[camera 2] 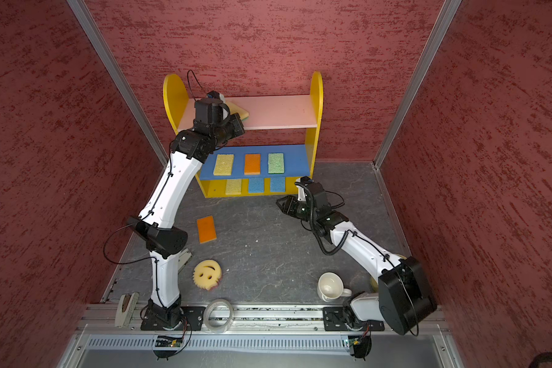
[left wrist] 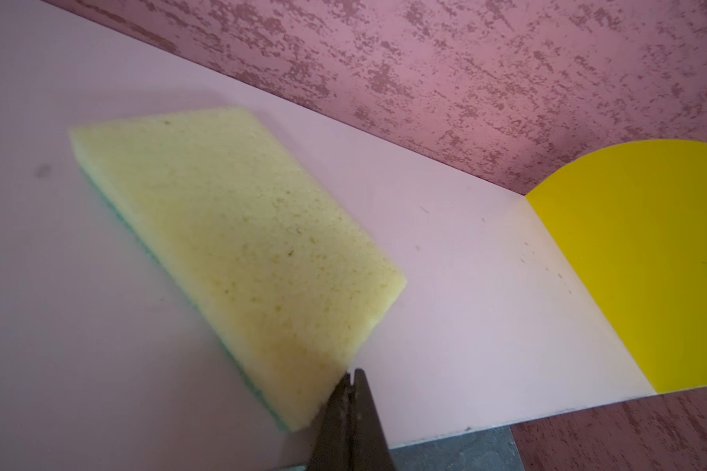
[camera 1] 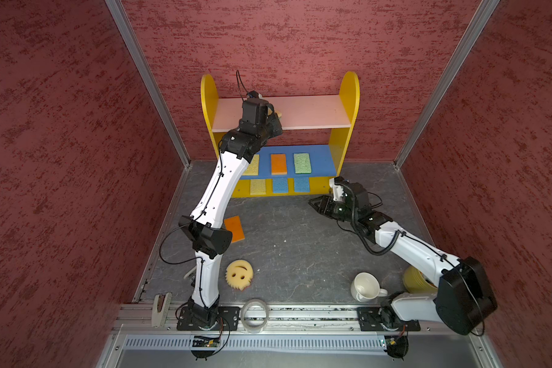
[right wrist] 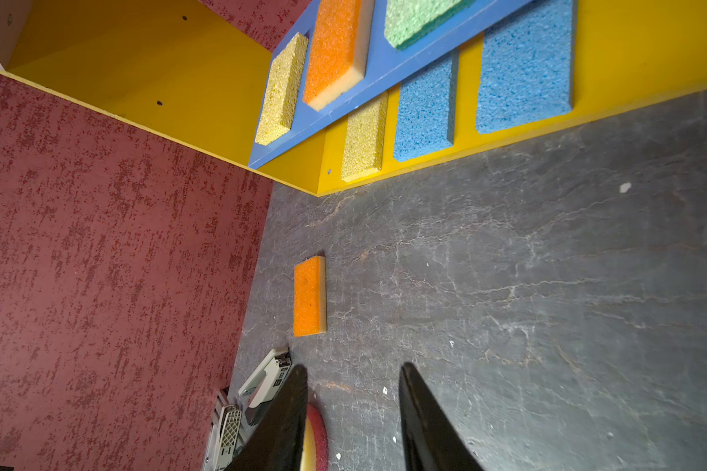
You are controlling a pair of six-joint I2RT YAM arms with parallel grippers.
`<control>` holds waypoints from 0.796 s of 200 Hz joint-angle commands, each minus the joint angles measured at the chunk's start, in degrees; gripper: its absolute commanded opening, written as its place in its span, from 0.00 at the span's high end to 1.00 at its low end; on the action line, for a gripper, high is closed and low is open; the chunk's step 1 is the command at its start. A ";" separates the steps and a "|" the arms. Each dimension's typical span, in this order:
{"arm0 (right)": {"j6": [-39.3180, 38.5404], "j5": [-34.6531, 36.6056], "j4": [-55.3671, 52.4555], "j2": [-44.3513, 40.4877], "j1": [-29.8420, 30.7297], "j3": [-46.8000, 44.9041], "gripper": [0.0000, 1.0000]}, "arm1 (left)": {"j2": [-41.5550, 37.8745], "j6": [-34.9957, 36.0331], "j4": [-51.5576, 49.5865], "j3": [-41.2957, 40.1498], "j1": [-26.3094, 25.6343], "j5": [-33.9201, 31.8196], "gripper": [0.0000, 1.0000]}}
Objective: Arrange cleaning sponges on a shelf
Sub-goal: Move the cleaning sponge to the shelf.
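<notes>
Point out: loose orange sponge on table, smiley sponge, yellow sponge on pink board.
Orange rectangular foam sponge [camera 2: 206, 229]: in a top view, top face centre.
Round yellow smiley-face sponge [camera 1: 239, 276]: in a top view, face centre.
Pale yellow rectangular sponge [left wrist: 237, 253]: left wrist view, upper face middle.

The shelf [camera 1: 348, 95] has yellow side panels, a pink top board [camera 1: 313, 111], a blue middle board [camera 1: 324, 159] and a yellow base [camera 2: 215, 190]. On the pink board lies a pale yellow sponge [left wrist: 237, 253] with a green underside. Left to right, the blue board carries a speckled yellow sponge [camera 2: 223, 164], an orange sponge [camera 2: 252, 164] and a green sponge [camera 2: 275, 163]. The base holds a second yellow sponge [camera 2: 233, 186], a blue sponge [camera 2: 256, 185] and another blue sponge [camera 2: 277, 184]. The bench [camera 2: 284, 248] is dark grey with pale veins. On it are a loose orange sponge [camera 2: 206, 229], a yellow smiley sponge [camera 2: 207, 274] edged pink, a white mug [camera 2: 330, 286] and a clear tape ring [camera 2: 218, 315]. The walls [camera 2: 268, 47] are mottled red.
</notes>
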 commanded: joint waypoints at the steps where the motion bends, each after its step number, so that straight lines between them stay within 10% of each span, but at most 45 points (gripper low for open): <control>1: 1.01 0.03 2.05 0.14 -0.29 -0.90 0.61 | -1.91 2.12 -1.95 0.45 0.88 -3.37 1.00; 81: 1.27 0.23 2.41 -0.14 -0.31 -1.46 0.61 | -9.73 3.66 -0.38 -6.16 7.29 -7.29 1.00; 139: 2.06 -0.43 3.35 0.76 -0.29 -1.54 0.61 | -7.60 4.32 1.58 -3.27 1.93 -2.53 1.00; 159: 2.07 -0.39 3.38 0.75 -0.29 -1.76 0.61 | -2.59 6.32 -1.64 5.09 0.35 -3.35 0.81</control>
